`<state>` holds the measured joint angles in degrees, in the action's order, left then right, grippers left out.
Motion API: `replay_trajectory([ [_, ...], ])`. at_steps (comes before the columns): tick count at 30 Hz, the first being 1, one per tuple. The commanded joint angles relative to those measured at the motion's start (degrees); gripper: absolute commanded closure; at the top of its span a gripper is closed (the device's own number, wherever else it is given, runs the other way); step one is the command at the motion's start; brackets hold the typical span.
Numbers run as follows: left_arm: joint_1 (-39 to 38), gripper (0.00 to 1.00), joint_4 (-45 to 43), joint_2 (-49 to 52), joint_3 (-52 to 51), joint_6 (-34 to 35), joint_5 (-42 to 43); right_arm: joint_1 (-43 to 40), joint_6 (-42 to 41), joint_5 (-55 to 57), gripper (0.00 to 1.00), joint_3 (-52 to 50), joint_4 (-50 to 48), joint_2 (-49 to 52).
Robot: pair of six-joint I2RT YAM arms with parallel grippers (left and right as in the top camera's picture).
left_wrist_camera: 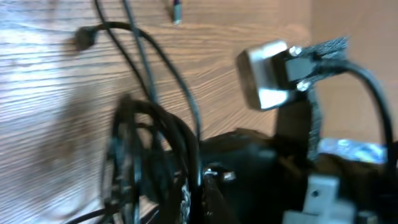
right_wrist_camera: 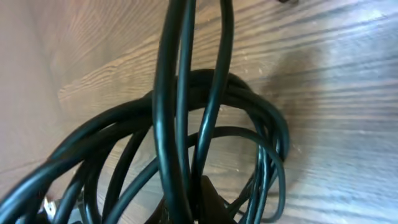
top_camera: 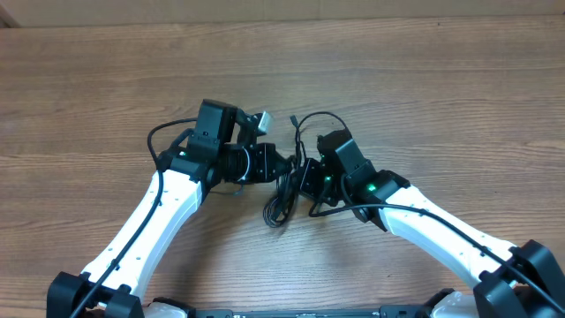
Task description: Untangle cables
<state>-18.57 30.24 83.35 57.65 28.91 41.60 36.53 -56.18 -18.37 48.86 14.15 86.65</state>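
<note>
The cables (top_camera: 282, 196) hang as a tangled black bundle above the wooden table between my two arms. One loop (top_camera: 320, 119) reaches toward the far side, ending in a small plug tip (top_camera: 292, 117). My left gripper (top_camera: 290, 166) comes in from the left and is shut on strands of the cables (left_wrist_camera: 149, 149); its jaws sit at the bottom of the left wrist view (left_wrist_camera: 204, 186). My right gripper (top_camera: 305, 178) comes in from the right, shut on upright strands (right_wrist_camera: 177, 93) above the coil (right_wrist_camera: 249, 124). Another plug (left_wrist_camera: 84, 38) rests on the wood.
The wooden table (top_camera: 106, 88) ends at its far edge (top_camera: 282, 24). A silver box with a thick black lead (left_wrist_camera: 267, 74) is fixed to my right arm, close to my left gripper. Both white arms (top_camera: 159, 212) (top_camera: 441, 230) slant in from the near corners.
</note>
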Motion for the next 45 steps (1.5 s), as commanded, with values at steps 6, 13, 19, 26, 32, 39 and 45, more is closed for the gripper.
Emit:
replay_trajectory([
  [6,-0.3,0.96,-6.8,-1.3,1.7,21.9,3.2,0.9,0.8,2.2,0.92,1.0,-1.4,0.2],
  [13,-0.3,0.96,-7.8,-1.3,1.7,12.6,2.5,-1.0,1.6,4.2,0.92,1.0,2.2,0.2],
  [19,-0.3,0.7,3.8,-1.3,1.7,3.8,-5.5,-1.0,4.0,4.2,0.96,1.0,3.0,0.2],
  [26,-0.3,0.31,13.6,-1.2,1.6,2.7,-19.4,-1.8,8.1,5.7,0.64,1.0,3.2,0.2],
  [32,-0.3,0.21,14.9,-0.9,1.1,0.2,-22.8,-2.7,8.7,6.4,0.53,1.0,5.2,0.2],
  [39,-0.3,0.33,14.5,0.7,-0.9,0.2,-27.0,-2.9,13.9,10.4,0.35,1.0,13.4,0.2],
  [45,-0.7,0.36,14.2,3.4,-1.0,0.9,-26.7,-2.8,16.9,15.3,0.34,-0.9,13.0,0.7],
])
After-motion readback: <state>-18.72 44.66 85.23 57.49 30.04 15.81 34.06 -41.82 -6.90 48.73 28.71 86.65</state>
